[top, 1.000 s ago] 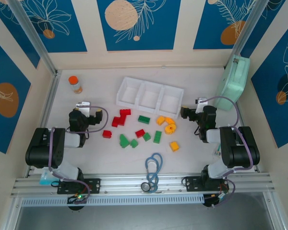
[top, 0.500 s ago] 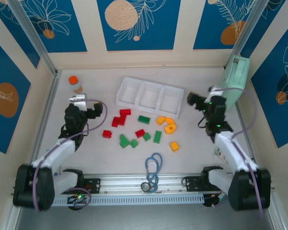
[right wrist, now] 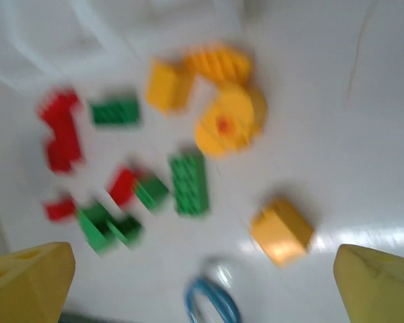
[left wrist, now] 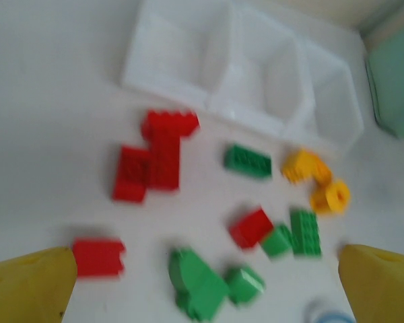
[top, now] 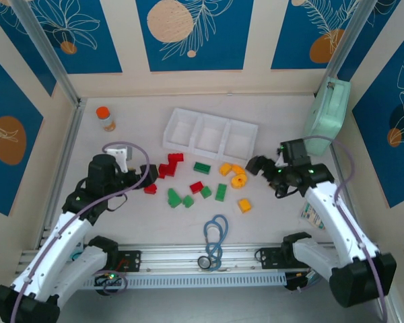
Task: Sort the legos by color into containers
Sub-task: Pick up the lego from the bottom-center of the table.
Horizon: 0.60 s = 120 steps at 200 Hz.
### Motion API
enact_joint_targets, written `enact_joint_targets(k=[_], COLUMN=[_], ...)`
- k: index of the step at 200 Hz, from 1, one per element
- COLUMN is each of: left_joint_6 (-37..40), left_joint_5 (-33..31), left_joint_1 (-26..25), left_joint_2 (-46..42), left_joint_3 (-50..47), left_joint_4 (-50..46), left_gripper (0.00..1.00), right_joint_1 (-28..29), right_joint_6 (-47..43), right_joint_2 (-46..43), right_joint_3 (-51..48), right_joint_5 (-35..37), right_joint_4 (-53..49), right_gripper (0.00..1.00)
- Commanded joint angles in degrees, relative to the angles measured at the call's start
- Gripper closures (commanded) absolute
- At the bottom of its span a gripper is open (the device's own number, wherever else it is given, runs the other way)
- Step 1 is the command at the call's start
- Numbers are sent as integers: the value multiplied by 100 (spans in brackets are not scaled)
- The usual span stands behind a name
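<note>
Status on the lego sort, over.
Both open, empty: left gripper, right gripper. All legos loose on table; tray holds none. Nothing blocking; stethoscope near front edge.

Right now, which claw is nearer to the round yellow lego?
Right. The right claw is just right of the round yellow lego; the left claw is far to its left, by the red legos.

Legos point(right wrist: 188, 183) smeared by motion blur in right wrist view, tray point(left wrist: 222, 67) soft-edged, mint case point(left wrist: 394, 87) cropped at left wrist view's edge.
</note>
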Motion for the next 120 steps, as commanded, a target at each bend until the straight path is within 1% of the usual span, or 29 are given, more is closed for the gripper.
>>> enact_joint_targets(k=[1,17,35,47,76,99,120], left_joint_6=[63,243,241,271,234,269,267], left_joint_5=[210,59,-143,-104,-187,-207,-492], left_joint_1=[-115,-120,-125,-129,-128,-142,-159], left_joint_2=[-78,-119,-199,-231,-212,-242,-477], left_joint_3=[395,398,354,289,251,319,353], left_joint_4=[-1669,-1880,-1918,-1817,-1808,-1918,-1970], left_gripper=[1,1,1,1,1,1,1], right_joint_1=[569,1035,1395,1572,1862,2000,2011], right_joint_6=[-567,-560,-598,-709,-994,-1227,-1373], right_joint_2=[598,1066,1588,1914,2652,3187,3543], right_joint_3=[223,202,343,486,649,804,881], right_joint_5=[71,348,495,619,825,888,1028], right_joint_4=[-1437,-1556,-1506,-1463,-1324,-1183,-1140], right_gripper=[1,1,1,5,7,11,21])
